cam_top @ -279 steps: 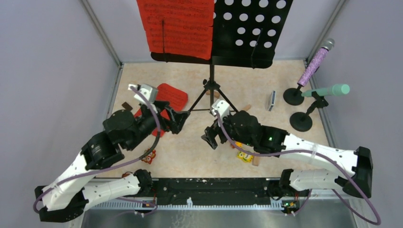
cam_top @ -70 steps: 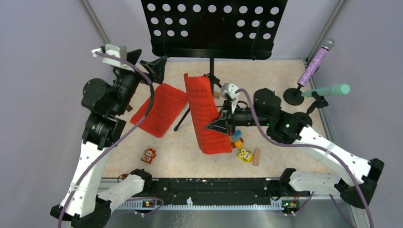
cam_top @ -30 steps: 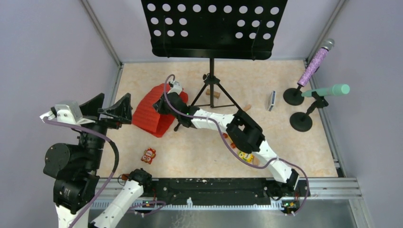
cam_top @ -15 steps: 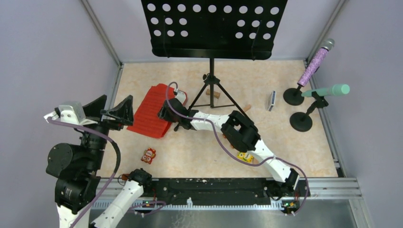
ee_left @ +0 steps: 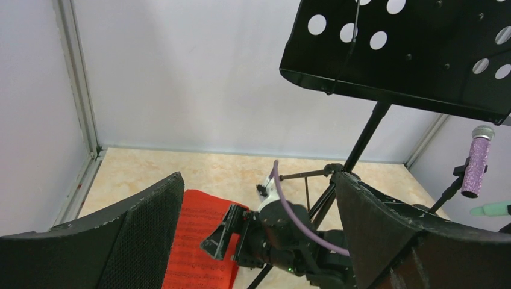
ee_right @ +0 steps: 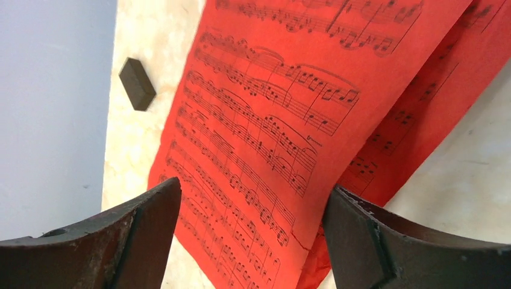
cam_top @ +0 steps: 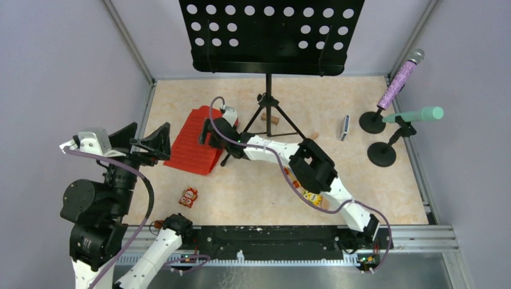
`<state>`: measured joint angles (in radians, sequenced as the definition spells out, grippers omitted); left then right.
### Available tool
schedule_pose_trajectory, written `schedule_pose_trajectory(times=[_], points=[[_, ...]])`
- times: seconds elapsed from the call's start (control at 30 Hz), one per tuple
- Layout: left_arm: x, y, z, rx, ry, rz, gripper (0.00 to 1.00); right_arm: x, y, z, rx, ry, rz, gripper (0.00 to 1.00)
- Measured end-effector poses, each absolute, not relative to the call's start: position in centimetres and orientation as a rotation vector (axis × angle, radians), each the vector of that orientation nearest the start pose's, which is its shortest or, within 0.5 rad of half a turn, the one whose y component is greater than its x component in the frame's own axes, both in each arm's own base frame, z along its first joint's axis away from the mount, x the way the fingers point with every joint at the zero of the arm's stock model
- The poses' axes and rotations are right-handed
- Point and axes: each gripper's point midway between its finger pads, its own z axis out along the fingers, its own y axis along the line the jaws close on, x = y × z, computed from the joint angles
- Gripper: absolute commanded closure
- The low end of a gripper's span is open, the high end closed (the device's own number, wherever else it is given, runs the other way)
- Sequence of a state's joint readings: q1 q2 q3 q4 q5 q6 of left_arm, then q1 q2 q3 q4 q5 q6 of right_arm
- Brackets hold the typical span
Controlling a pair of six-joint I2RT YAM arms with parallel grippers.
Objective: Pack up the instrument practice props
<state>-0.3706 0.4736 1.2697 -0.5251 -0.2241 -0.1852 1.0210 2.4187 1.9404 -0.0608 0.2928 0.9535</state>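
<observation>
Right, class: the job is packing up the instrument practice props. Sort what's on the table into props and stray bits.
Props:
black music rack
red sheet-music pages
purple microphone
mint-green microphone
two black mic holders

Stray bits:
red toy figure
yellow toy figure
wooden blocks
small dark block

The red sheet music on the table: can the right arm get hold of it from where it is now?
Probably yes. The right gripper hangs open directly over the red sheet music, with nothing between it and the paper, though thin pages may be hard to pinch.
</observation>
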Motion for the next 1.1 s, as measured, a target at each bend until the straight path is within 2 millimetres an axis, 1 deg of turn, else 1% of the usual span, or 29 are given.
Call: schedule_pose_trajectory(times=[0.2,0.33,0.47,0.57,0.6,0.67,0.77,0.83,0.9,0.97,1.03,1.1], points=[[16.6,-3.1,47.0,-0.070,1.351,-0.321,0.01,36.3,54.5,12.3,0.050,2.141,0.777,0.17],[16.7,-3.1,46.2,-0.070,1.382,-0.317,0.01,35.6,54.2,14.7,-0.027,2.088,0.721,0.17],[16.8,-3.2,45.6,-0.079,1.420,-0.326,0.01,33.9,54.1,16.6,-0.162,2.031,0.665,0.17],[16.8,-3.4,44.8,-0.086,1.451,-0.340,0.01,32.0,53.1,17.0,-0.267,2.004,0.639,0.17],[16.8,-3.6,44.6,-0.087,1.458,-0.347,0.01,31.1,52.4,16.9,-0.307,1.995,0.648,0.17],[16.9,-3.8,44.0,-0.088,1.473,-0.362,0.01,28.9,50.3,16.2,-0.397,1.999,0.659,0.17],[17.1,-4.3,42.3,-0.081,1.504,-0.379,0.01,25.8,47.4,15.4,-0.516,1.996,0.699,0.18],[17.2,-4.7,41.1,-0.075,1.527,-0.395,0.01,23.8,45.2,15.4,-0.583,1.990,0.729,0.18],[17.3,-5.0,40.2,-0.069,1.542,-0.408,0.01,22.4,43.5,16.3,-0.621,1.973,0.761,0.17],[17.7,-5.7,39.1,-0.051,1.565,-0.429,0.01,21.3,41.8,17.9,-0.638,1.947,0.786,0.17],[18.3,-6.5,38.0,-0.029,1.586,-0.451,0.01,20.6,40.4,19.3,-0.636,1.926,0.797,0.17],[19.1,-7.7,36.4,0.003,1.619,-0.482,0.01,20.0,39.0,20.2,-0.637,1.922,0.797,0.18]])
